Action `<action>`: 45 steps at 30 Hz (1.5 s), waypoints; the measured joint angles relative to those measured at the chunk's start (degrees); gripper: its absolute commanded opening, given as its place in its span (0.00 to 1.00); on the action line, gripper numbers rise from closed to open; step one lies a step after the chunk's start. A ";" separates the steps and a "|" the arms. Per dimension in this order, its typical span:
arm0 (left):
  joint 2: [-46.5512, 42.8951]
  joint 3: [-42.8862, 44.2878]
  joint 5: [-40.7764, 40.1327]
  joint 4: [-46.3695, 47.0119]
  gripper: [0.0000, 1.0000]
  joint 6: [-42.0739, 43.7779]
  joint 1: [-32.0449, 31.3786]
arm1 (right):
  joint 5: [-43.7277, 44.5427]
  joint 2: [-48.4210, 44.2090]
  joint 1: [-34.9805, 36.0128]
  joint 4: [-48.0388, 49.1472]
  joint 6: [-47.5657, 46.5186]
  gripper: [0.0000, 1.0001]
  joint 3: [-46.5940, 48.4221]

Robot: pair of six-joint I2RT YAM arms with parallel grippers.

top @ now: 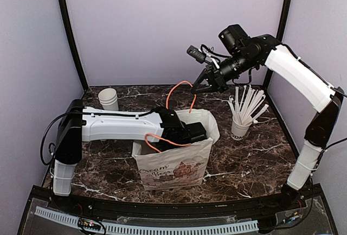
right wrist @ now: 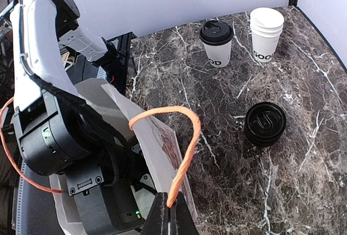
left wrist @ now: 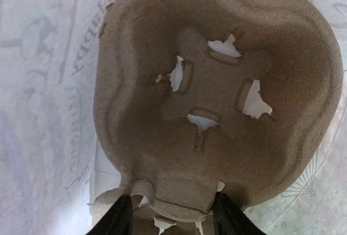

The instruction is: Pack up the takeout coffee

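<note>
Takeout coffee [right wrist: 217, 42] upright at far left, just beside nested cups [right wrist: 267, 31], well outside paper bag [top: 173, 167]. Left gripper [left wrist: 172, 214] down in bag, straddling pulp carrier [left wrist: 217, 110]; grip unclear. Nearer arm: left. Right gripper [right wrist: 169, 216] pinched on orange handle [right wrist: 187, 137].

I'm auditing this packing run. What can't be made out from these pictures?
1. Left wrist view: whether the left pincer grips the pulp carrier or merely flanks it.
2. Top view: the paper bag hides that pincer; the left arm likely covers the takeout coffee.
3. Right wrist view: that arm blocks the bag's inside; the coffee's lettering is partly turned away.
</note>
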 measured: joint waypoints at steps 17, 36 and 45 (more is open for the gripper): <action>-9.97 6.47 -0.74 3.54 0.60 0.07 0.07 | 2.05 -0.09 -1.07 0.24 -0.37 0.02 -0.42; -30.36 8.26 3.30 8.81 0.60 -2.64 6.03 | 5.42 -7.17 -3.37 1.01 -1.66 0.58 -4.48; -30.84 6.84 11.23 12.68 0.61 -5.31 12.52 | 0.76 -23.58 -1.09 2.84 -4.87 0.68 -14.97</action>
